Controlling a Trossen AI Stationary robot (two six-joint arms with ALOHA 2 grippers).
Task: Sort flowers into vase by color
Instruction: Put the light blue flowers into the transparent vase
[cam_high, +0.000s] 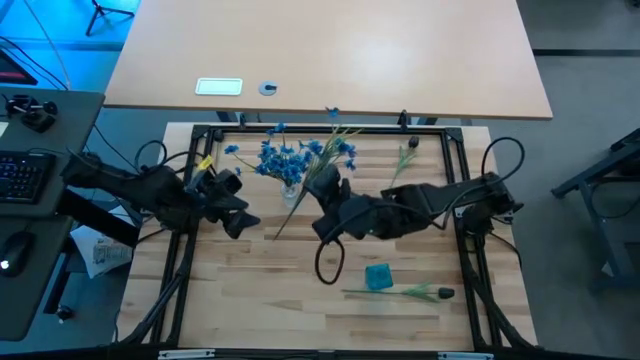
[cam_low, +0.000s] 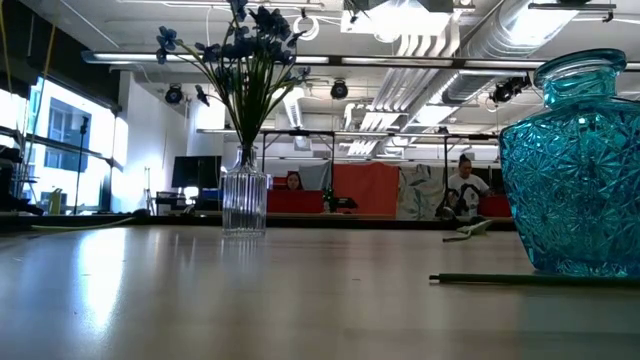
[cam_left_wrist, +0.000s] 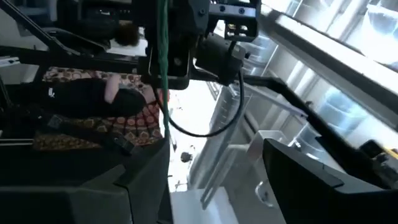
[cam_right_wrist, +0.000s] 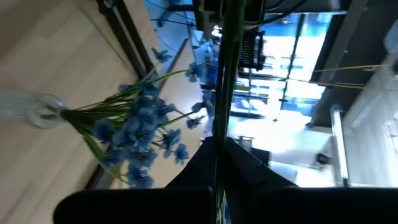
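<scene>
Crowding the clear vase (cam_low: 244, 203), blue flowers (cam_high: 285, 157); teal vase (cam_low: 580, 165) empty; right tool (cam_right_wrist: 219, 149) clamped on a green stalk (cam_right_wrist: 225, 68).

I'm seeing two matte black arms with chunky, angular joint housings. A black cable is looping off the right arm (cam_high: 330, 262), another arching near its base; yellow marking is showing on the left arm (cam_high: 205, 163).
</scene>
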